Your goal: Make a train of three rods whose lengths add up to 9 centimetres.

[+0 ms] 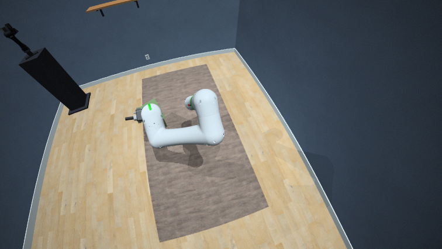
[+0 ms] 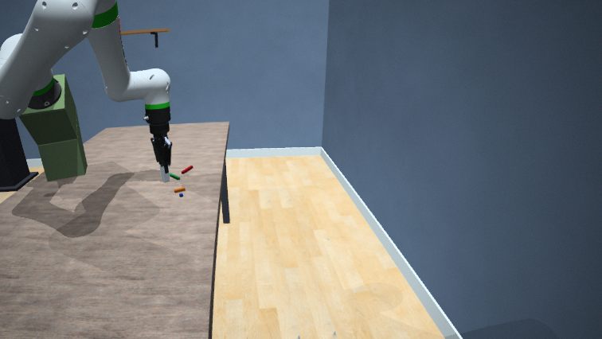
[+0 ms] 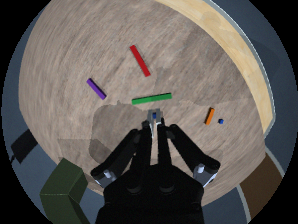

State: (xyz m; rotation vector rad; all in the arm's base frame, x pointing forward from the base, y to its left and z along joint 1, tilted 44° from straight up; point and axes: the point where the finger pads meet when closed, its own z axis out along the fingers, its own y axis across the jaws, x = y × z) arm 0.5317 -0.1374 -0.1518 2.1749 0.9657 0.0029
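Observation:
My gripper [image 3: 155, 114] hangs fingers-down over the table and is shut on a small grey rod [image 2: 165, 174] that sticks out below the fingertips; it also shows in the wrist view [image 3: 153, 115]. Just beyond the fingertips lies a green rod [image 3: 152, 99], seen in the exterior view too [image 2: 174, 176]. A red rod [image 3: 140, 60] [image 2: 186, 169] lies further off. A purple rod [image 3: 96, 88] lies to the left. An orange rod [image 3: 209, 116] [image 2: 179, 189] and a small blue rod [image 3: 220, 121] [image 2: 181, 195] lie apart to the right, near the table edge. The top view hides the rods behind the arm.
A green block [image 2: 54, 130] stands on the table at the arm's base. The table's right edge [image 2: 223, 177] is close to the rods. A black pedestal [image 1: 52, 78] stands on the floor beyond the table.

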